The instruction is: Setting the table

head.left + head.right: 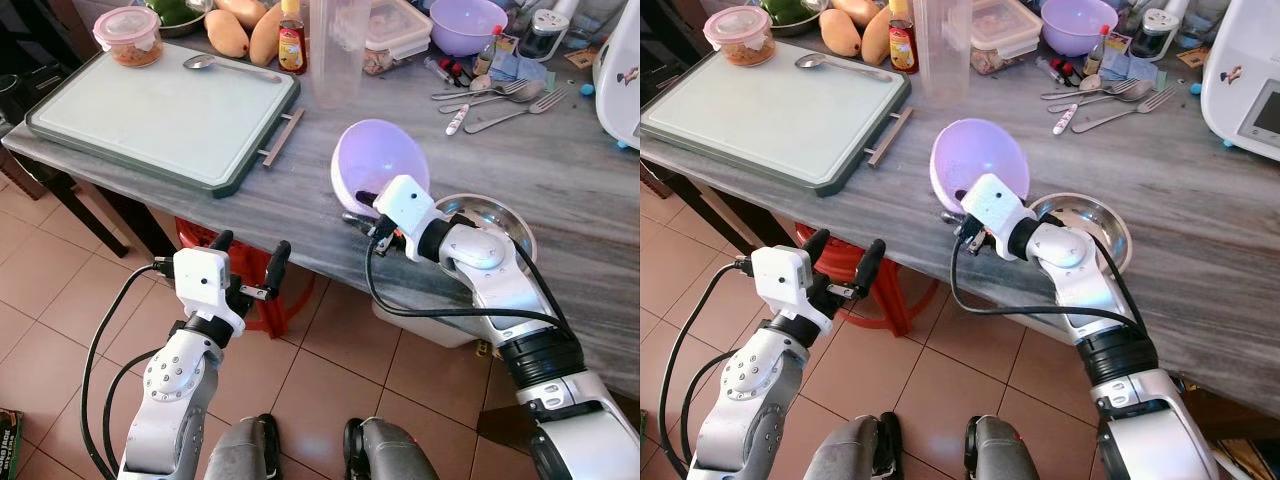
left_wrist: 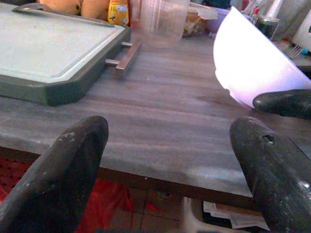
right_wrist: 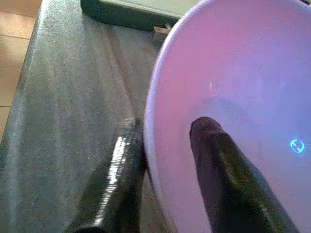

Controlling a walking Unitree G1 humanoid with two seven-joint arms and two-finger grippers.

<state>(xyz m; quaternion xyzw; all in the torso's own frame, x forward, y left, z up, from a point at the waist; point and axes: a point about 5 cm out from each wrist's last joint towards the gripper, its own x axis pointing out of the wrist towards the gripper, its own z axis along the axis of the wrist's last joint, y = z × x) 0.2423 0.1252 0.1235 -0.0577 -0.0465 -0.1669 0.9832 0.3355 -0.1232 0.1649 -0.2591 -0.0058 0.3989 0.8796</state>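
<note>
Bowl [image 1: 378,160] and right pincer [image 1: 362,208] are already joined: one black finger sits inside the lilac bowl and the other outside, pinching its near rim, so the bowl hangs tilted on edge above the near part of the grey counter [image 1: 300,190], its opening facing up and to the right. The right arm is plainly the nearer one and does the holding. Just beside the bowl, toward the robot's right, a steel bowl [image 1: 495,215] rests on the counter, partly behind the wrist; lowering the lilac one that way would likely knock it. To the left lies bare counter, then the green-edged cutting board [image 1: 160,110] with its metal handle [image 1: 283,137] sticking out toward the bowl. A clear plastic cup [image 1: 335,50] stands farther back, and spoons and forks [image 1: 500,98] lie well apart at the rear right.

Left pincer [image 1: 248,268] hovers off the counter's front edge, over the floor, fingers spread wide and empty, pointing at the bare stretch between board and bowl. That gap looks like the free spot for setting the bowl down.
</note>
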